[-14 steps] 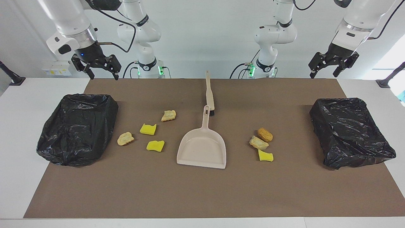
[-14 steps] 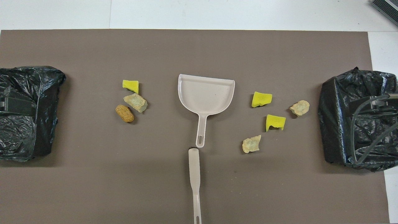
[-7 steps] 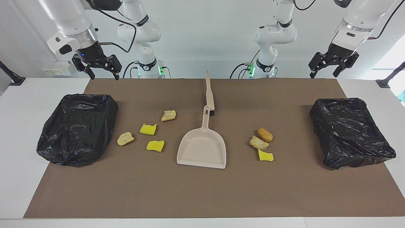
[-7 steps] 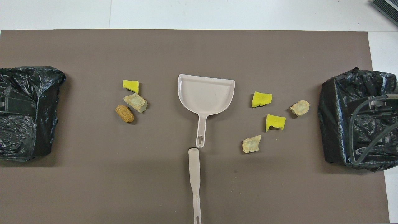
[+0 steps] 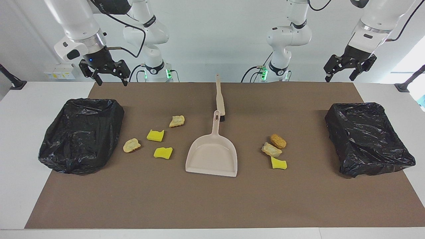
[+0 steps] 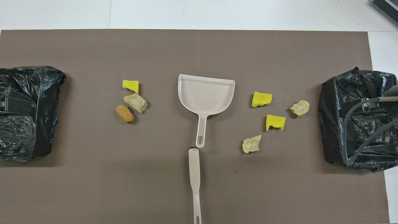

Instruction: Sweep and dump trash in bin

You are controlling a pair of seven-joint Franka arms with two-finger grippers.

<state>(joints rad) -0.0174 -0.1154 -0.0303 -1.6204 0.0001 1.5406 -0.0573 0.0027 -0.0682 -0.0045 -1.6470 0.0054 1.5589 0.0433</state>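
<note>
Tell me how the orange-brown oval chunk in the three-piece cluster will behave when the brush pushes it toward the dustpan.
The orange-brown chunk looks rounded and oblong, so it may roll or veer rather than slide straight. It seems small and probably light, so a gentle push should move it. It lies close beside the tan chunk, so the brush would likely nudge both together toward the dustpan.

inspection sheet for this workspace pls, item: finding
Surface: brown mat on a white table.
Job's things: seven trash pieces loose on the mat, four toward the right arm's end, three toward the left arm's; dustpan between them, empty; brush nearer the robots, lying flat; two black-bagged bins, one at each end.
Clutter: nothing seen.
Grippers: right tool open, raised over the mat's edge by its bin; left tool open, raised, waiting.
Cables: black cables along both arms.
Surroundings: white wall.
</note>
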